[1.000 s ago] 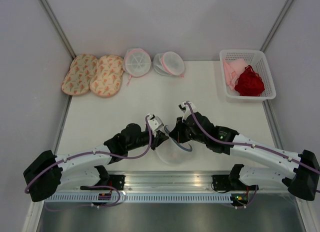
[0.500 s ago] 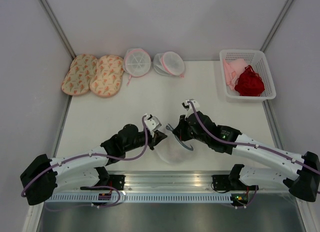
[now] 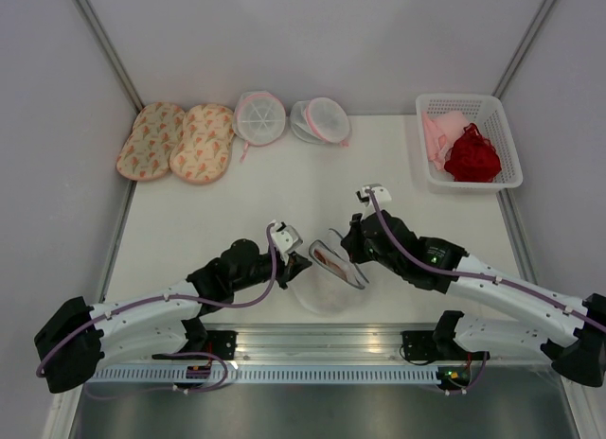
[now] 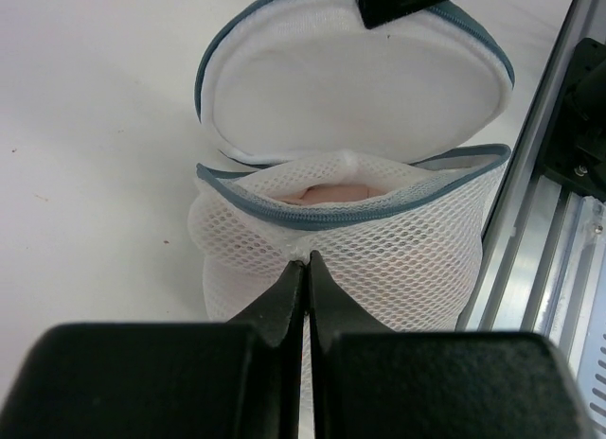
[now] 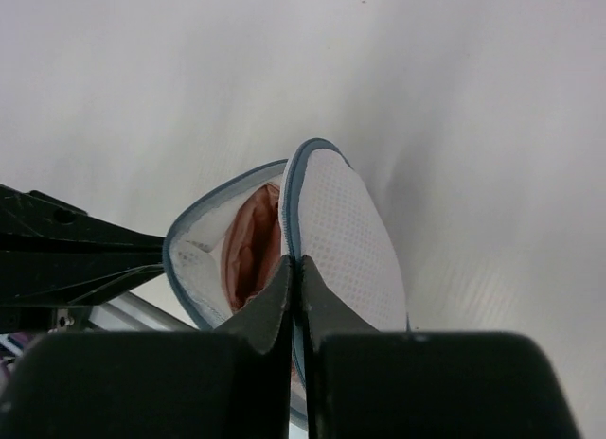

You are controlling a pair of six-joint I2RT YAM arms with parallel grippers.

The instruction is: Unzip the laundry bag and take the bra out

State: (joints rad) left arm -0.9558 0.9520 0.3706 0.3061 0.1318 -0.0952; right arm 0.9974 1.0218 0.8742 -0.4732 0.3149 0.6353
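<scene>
Pinching the laundry bag [image 4: 379,245] beside the rail [image 4: 532,221], the left gripper [image 4: 305,265] anchors its mesh; the right gripper [image 5: 295,265], clamped on the lid rim, should peel wider, baring the bra [image 5: 251,242] inside.

Most of the bra [image 5: 248,245] is tucked inside the bag [image 5: 346,240], only a pink sliver shows through the gap. The bag's bottom is blocked by the left gripper [image 4: 306,261] in one wrist view and the right gripper [image 5: 295,264] in the other.
</scene>
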